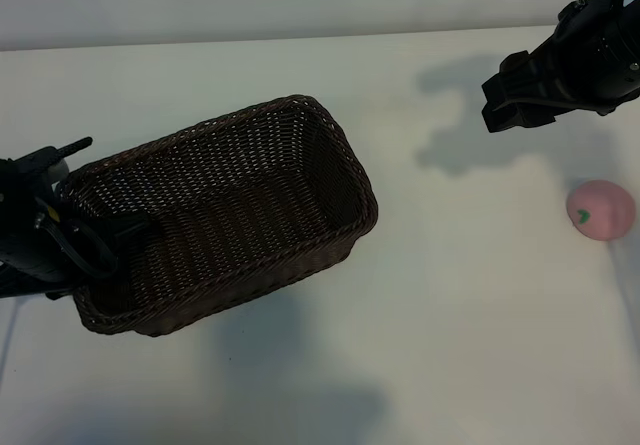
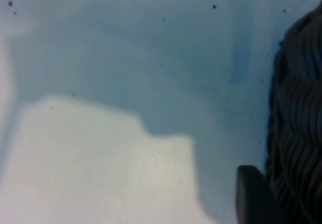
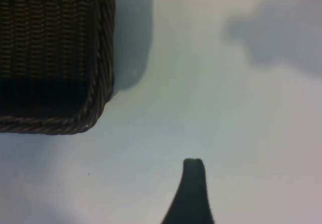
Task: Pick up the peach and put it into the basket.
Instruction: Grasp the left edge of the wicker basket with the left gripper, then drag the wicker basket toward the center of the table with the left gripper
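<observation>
A: In the exterior view, where do you stand?

B: Your left gripper (image 1: 85,240) sits at the short end of the large dark-brown woven wicker basket (image 1: 215,215) nearest the table's left edge, one finger inside the braided rim; it looks clamped on that wall. The small round pale-pink peach (image 1: 600,208) lies near the right edge of the white table (image 1: 450,315), well apart from the basket. Your right gripper (image 1: 515,100) hangs toward the far right corner, released and empty.

A: The left wrist view?

B: Mostly bare table, with the basket's weave (image 2: 297,123) along the right edge and one dark finger (image 2: 251,194) touching it.

A: The right wrist?

B: A basket corner (image 3: 95,108) and one fingertip (image 3: 193,173) over bare table; no peach.

A: So the step?

B: You're steadying the basket, I judge; the pick isn't begun. Next you must bring the right gripper over the peach and lower it.
</observation>
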Controlling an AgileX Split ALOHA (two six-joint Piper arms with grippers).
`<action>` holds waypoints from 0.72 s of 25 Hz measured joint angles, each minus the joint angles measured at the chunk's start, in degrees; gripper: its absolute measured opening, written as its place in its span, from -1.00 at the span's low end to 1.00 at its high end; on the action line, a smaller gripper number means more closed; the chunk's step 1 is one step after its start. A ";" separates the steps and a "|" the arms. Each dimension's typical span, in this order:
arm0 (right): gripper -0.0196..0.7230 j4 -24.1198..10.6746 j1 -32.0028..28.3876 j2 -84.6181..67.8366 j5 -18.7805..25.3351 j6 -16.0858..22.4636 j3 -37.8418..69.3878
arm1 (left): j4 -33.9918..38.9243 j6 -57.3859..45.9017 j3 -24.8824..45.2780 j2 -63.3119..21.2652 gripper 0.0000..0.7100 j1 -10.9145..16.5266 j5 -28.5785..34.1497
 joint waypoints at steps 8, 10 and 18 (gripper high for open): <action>0.65 0.00 0.00 0.00 0.00 -0.07 0.00 | -0.18 0.12 0.00 0.00 -0.36 0.00 -1.24; 0.65 0.00 0.00 0.00 0.00 -0.07 0.00 | -0.45 0.25 0.00 -0.20 -0.36 0.00 -1.51; 0.65 0.00 0.00 0.00 0.00 -0.07 0.00 | -9.89 7.64 0.00 -3.74 -0.55 0.00 -3.78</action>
